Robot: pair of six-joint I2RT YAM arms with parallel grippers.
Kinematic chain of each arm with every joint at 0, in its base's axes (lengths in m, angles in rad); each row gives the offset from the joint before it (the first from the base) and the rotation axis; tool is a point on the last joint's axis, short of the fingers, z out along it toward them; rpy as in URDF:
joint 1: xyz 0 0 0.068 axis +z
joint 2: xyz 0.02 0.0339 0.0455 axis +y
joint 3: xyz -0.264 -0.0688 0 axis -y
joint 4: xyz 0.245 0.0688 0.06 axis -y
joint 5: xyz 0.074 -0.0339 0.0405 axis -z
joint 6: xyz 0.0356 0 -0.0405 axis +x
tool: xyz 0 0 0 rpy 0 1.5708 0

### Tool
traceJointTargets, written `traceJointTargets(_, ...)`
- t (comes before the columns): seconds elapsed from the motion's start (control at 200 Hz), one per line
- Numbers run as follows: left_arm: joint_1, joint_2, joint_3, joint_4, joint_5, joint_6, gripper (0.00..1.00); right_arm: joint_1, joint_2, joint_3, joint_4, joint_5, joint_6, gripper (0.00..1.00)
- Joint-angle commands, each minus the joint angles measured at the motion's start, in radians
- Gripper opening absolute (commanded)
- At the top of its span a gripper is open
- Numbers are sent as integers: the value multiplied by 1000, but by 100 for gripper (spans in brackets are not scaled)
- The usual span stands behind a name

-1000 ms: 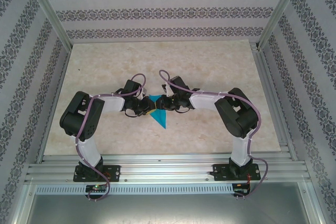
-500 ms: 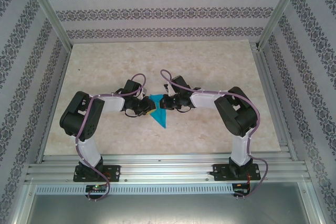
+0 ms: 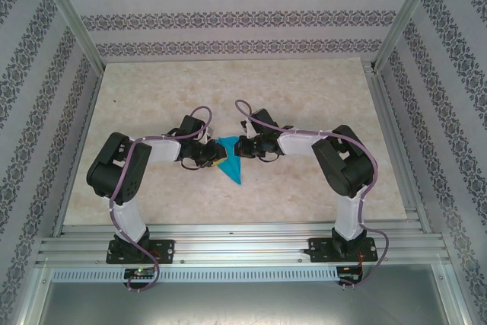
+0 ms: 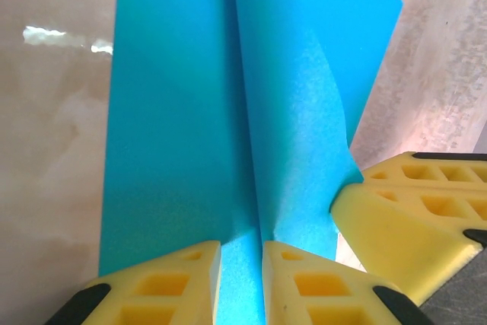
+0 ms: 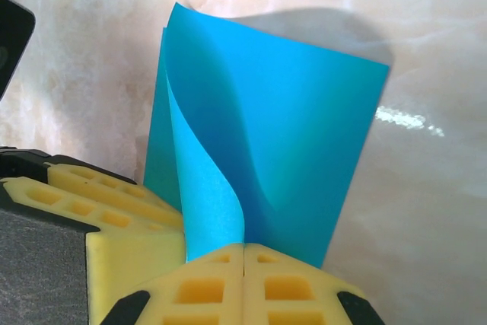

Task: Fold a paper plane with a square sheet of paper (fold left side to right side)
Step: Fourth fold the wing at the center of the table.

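cyan-blue folded paper sheet: mid beige tabletop, tip pointing near | left end effector: fingers slightly apart astride centre crease | right end effector: pressed together on curled flap corner | handling (est.): featherlight, floppy, creases easily; pinch corners/edges gently

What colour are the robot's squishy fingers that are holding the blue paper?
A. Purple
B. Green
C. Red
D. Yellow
D: the right arm's fingers, pressed together on the blue paper, are bright yellow.
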Motion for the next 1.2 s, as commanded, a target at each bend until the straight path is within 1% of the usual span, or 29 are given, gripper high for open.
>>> traceJointTargets(0.0, -15, 37, 5, 0, -34, 15, 24, -9, -32, -14, 1, 34, -26, 0)
traceJointTargets(0.634, -23, 41, 14, -3, -37, 17, 24, -7, -66, -98, 48, 42, 5, 0)
traceJointTargets(0.999, -25, 42, 18, -9, -37, 19, 24, -9, -44, -26, 0, 57, -29, 0)
traceJointTargets(1.199, -25, 43, 21, -13, -36, 23, 24, -11, -30, -24, -3, 54, -29, 0)
